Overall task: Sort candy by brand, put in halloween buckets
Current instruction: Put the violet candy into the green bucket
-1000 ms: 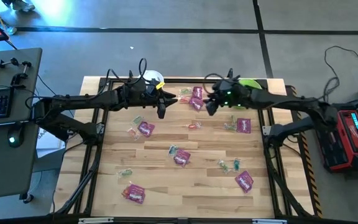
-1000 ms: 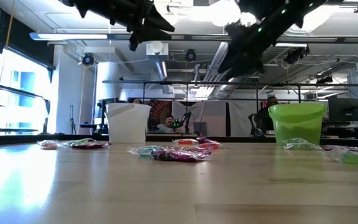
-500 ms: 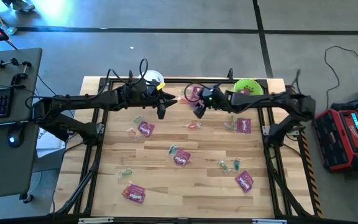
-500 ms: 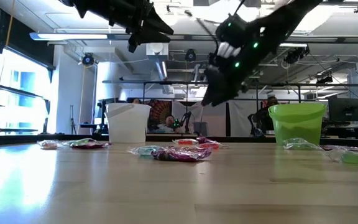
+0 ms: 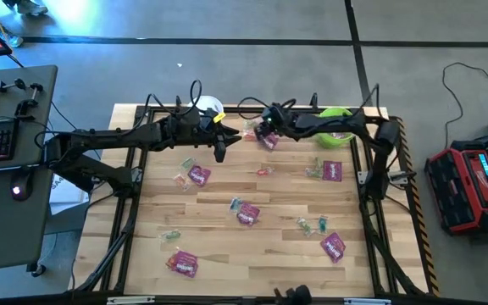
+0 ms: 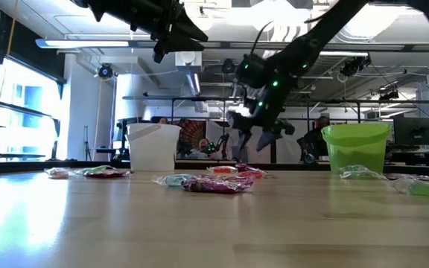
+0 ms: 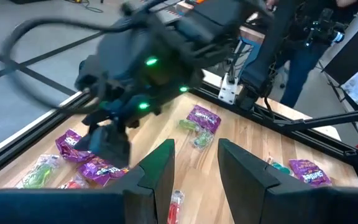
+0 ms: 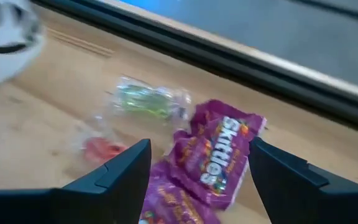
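Note:
Candy lies scattered over the wooden table (image 5: 227, 241): magenta packets (image 5: 246, 215) and small clear-wrapped pieces (image 5: 303, 224). The white bucket (image 5: 207, 106) and the green bucket (image 5: 337, 115) stand at the far edge. My right gripper (image 8: 197, 168) hovers open just above two magenta packets (image 8: 219, 149) at the far middle, one finger on either side and clear of them in the low view (image 6: 253, 141). A green piece (image 8: 148, 99) and a red piece (image 8: 101, 149) lie beside the packets. My left gripper (image 5: 220, 152) hangs open and holds nothing, high above the table near the white bucket.
More packets lie at the near left (image 5: 182, 263), near right (image 5: 333, 246) and right (image 5: 332, 170). The black frame rails (image 5: 371, 203) run along the table's sides. In the left wrist view a person stands beyond the table (image 7: 303, 37).
My right gripper has sunk from high above the table toward the magenta packets at the far middle, moving a little toward the left edge and tipping its fingers downward. The arm still covers part of the green bucket in the high view.

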`<state>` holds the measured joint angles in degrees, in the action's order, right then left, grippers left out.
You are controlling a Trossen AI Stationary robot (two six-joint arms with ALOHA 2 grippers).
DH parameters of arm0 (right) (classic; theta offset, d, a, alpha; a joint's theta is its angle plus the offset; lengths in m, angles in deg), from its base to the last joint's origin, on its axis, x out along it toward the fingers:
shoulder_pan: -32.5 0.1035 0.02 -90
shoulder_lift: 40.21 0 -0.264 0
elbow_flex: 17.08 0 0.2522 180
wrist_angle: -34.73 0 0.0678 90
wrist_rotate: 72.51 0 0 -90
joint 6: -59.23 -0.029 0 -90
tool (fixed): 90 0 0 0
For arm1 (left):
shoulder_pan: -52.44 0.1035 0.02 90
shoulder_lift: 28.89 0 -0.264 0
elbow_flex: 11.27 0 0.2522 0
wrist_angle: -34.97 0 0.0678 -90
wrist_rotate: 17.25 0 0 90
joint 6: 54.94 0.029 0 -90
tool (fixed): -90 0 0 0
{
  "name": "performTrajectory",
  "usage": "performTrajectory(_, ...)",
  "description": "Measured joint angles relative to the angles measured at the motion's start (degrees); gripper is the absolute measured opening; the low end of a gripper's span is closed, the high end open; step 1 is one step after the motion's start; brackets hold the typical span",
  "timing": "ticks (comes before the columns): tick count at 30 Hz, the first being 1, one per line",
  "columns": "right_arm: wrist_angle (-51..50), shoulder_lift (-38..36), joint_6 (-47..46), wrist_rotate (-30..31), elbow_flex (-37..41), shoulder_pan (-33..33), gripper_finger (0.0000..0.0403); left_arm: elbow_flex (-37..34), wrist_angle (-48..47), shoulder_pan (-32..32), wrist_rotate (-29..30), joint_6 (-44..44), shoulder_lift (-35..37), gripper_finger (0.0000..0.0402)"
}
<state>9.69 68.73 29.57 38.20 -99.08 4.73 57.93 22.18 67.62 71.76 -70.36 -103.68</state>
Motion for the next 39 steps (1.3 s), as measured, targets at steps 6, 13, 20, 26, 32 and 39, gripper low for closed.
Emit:
performTrajectory(6, -6.2, 5.8, -7.7, 0.0, -6.1, -1.9, 0.0254, 0.0, -0.1, 0.0, 0.0, 0.1, 0.0, 0.0115)
performTrajectory(13, -7.3, 9.1, -10.8, -3.5, -8.8, -3.2, 0.0242, 0.0, -0.1, 0.0, 0.0, 0.1, 0.0, 0.0115)
performTrajectory(20, -9.6, 10.2, -14.3, -6.2, -9.0, -3.8, 0.0202, 0.0, -0.1, 0.0, 0.2, 0.2, 0.0, 0.0115)
performTrajectory(26, -10.6, 10.2, -14.5, -6.2, -9.0, -3.8, 0.0148, 0.0, -0.1, 0.0, 0.2, 0.1, 0.0, 0.0115)
performTrajectory(32, -10.7, 10.2, -12.6, -6.9, -9.0, -3.8, 0.0073, 0.0, -0.1, 0.0, 0.2, 0.1, 0.0, 0.0115)
performTrajectory(39, -13.2, 10.4, -6.8, -8.8, -11.4, -3.8, 0.0005, 0.0, -0.1, 0.0, 0.2, 0.1, 0.0, 0.0115)
